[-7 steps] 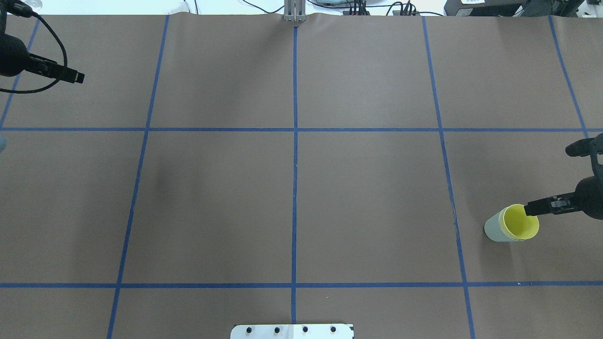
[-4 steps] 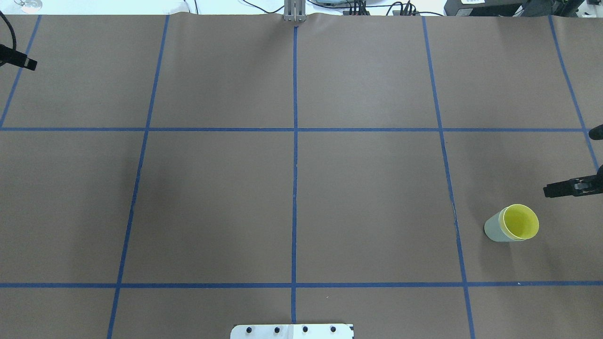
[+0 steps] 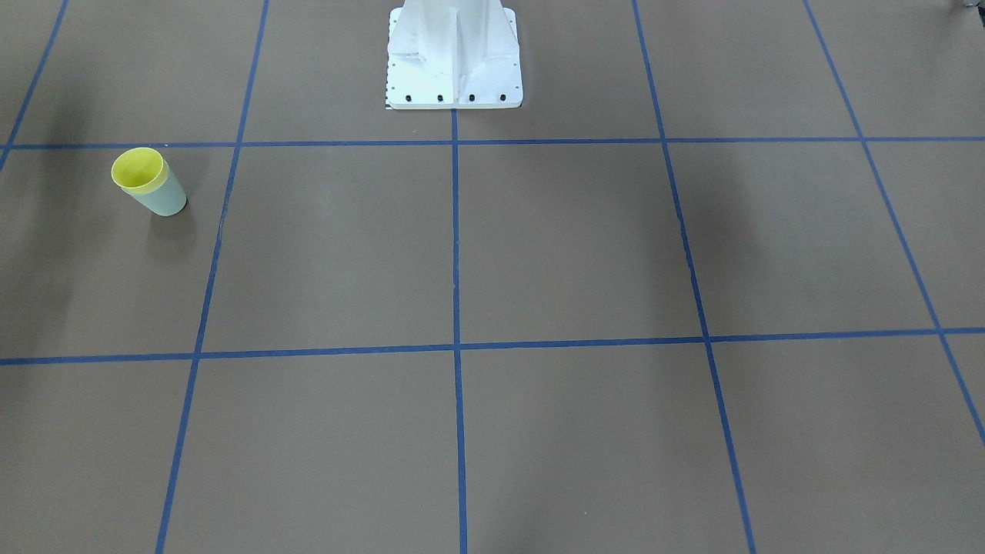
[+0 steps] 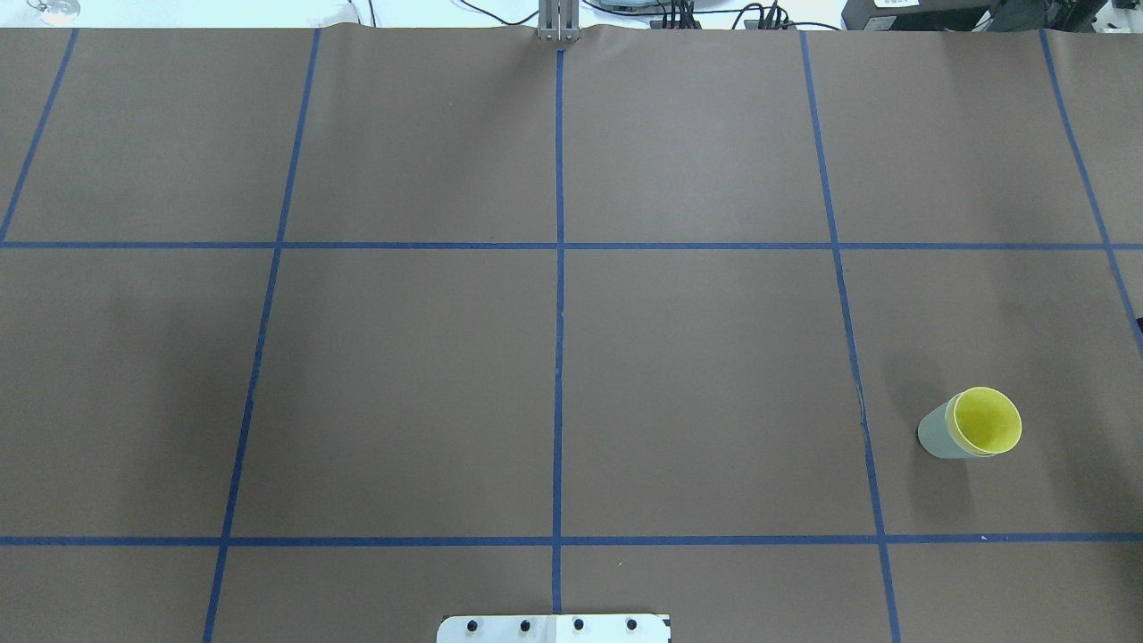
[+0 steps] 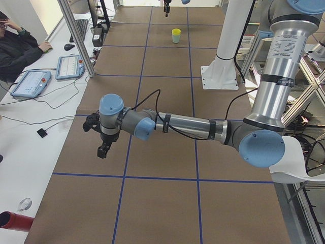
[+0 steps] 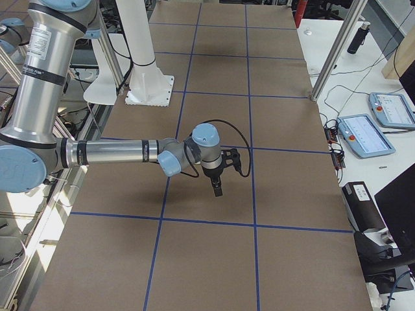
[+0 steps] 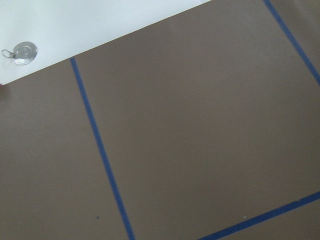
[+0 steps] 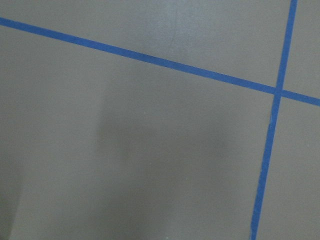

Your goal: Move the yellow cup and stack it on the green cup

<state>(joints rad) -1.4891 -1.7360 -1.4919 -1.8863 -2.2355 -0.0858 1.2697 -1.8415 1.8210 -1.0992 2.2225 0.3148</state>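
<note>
Already nested upright in green cup (image 4: 933, 435), yellow cup (image 4: 987, 421) opens upward; left fingers (image 5: 103, 151), right fingers (image 6: 217, 189): cannot tell if open

place: robot lab | signs: brown-papered table (image 4: 696, 357) with blue tape grid (image 4: 560, 357); control tablets (image 5: 29, 84) at its edge; seated operator (image 5: 18, 51)

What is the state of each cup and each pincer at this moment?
yellow cup: upright, nested inside the green cup, nothing gripping it.
green cup: upright on the table, carrying the yellow cup.
left pincer: above the table, pointing down, far from the cups; open or shut cannot be told.
right pincer: above the table, pointing down, not touching the cups; open or shut cannot be told.
</note>
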